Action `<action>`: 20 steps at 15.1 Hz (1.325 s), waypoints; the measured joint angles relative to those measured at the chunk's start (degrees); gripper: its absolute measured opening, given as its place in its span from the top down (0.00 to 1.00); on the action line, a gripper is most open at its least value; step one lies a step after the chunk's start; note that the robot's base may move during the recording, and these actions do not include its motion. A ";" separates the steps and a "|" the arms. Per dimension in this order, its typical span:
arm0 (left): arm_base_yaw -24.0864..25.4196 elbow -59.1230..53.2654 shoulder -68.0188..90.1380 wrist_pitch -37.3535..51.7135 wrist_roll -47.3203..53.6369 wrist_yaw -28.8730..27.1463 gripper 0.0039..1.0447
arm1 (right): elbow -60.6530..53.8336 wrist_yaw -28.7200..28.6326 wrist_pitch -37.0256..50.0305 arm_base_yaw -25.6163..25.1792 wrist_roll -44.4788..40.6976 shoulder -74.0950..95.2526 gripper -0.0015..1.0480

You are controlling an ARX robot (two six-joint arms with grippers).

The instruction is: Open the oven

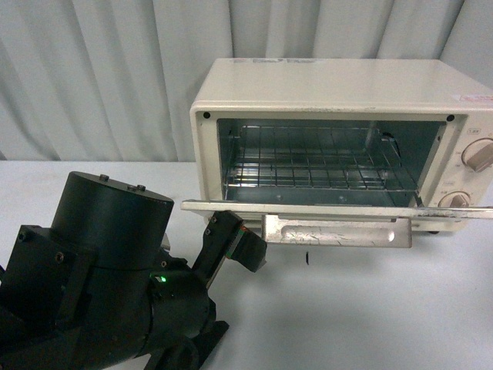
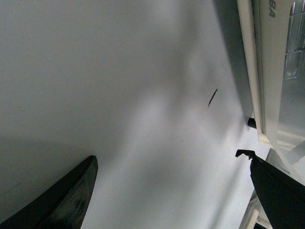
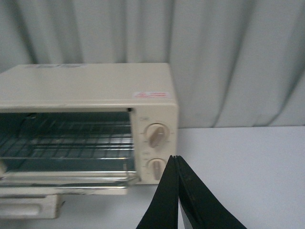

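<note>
The cream-white oven (image 1: 339,85) stands at the back right of the white table. Its door (image 1: 331,210) hangs open, lying flat, with the beige bar handle (image 1: 339,231) under its front edge. The wire rack (image 1: 308,166) shows inside. Two beige knobs (image 1: 479,154) sit on its right side. My left gripper (image 1: 231,243) is open and empty, just below the door's front left corner. In the left wrist view the gripper (image 2: 169,157) spans bare table with the oven (image 2: 271,71) beside it. My right gripper (image 3: 174,160) is shut and empty, in front of the oven (image 3: 86,86) near its knobs (image 3: 156,135).
A grey curtain (image 1: 115,77) hangs behind the table. My left arm's black body (image 1: 100,262) fills the front left. A small dark mark (image 1: 307,257) lies on the table in front of the door. The table (image 1: 370,308) is white.
</note>
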 joint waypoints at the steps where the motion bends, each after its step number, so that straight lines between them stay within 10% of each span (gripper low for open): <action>1: 0.00 0.00 0.00 -0.02 0.00 -0.02 0.06 | -0.52 -0.63 -0.98 -1.99 0.04 -2.14 0.98; 20: 0.00 0.00 0.00 -0.02 0.00 0.00 0.06 | -5.51 -1.31 -31.93 -2.01 0.15 -39.23 0.98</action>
